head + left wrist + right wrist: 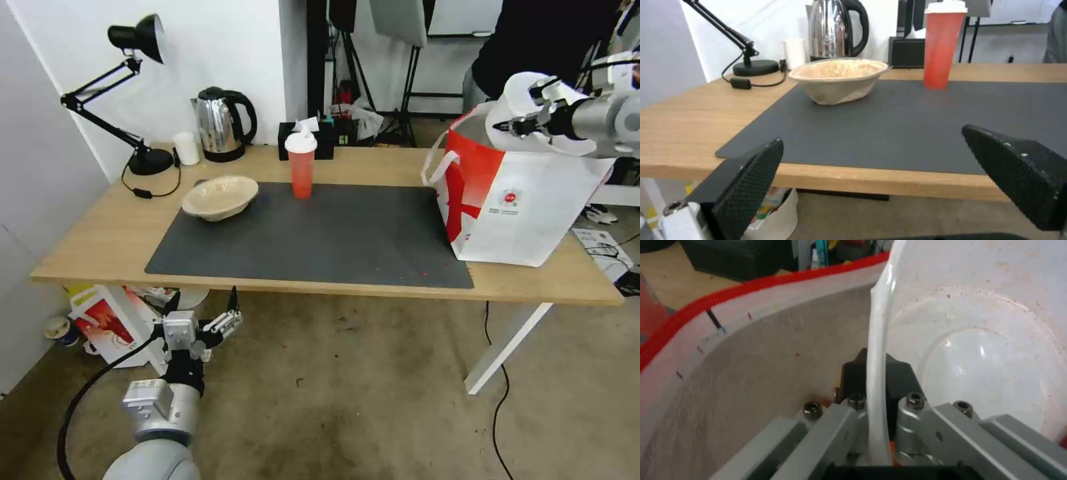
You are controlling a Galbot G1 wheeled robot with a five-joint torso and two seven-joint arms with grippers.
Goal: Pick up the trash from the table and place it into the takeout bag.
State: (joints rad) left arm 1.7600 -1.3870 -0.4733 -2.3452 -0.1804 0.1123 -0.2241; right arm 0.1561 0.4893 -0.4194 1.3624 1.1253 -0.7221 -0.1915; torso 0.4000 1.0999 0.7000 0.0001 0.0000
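Note:
My right gripper (515, 125) is shut on the rim of the large white bowl (519, 92) and holds it tilted over the open top of the red-and-white takeout bag (527, 207) at the table's right end. The right wrist view shows the bowl (987, 340), speckled with red, clamped by its rim in the right gripper (878, 373), above the bag's lining (751, 380). The beige pulp bowl (221, 196) (840, 80) and the red cup with white lid (301, 164) (943, 46) stand on the dark mat (333, 233). My left gripper (203, 312) (880, 180) hangs open below the table's front edge (100, 273).
At the back of the table stand a black desk lamp (150, 160), a steel kettle (223, 123), a small white cup (187, 148) and a black tissue box (320, 141). A smaller white bag (110, 327) sits on the floor under the table's left end, and a cable (497, 400) trails by the white leg.

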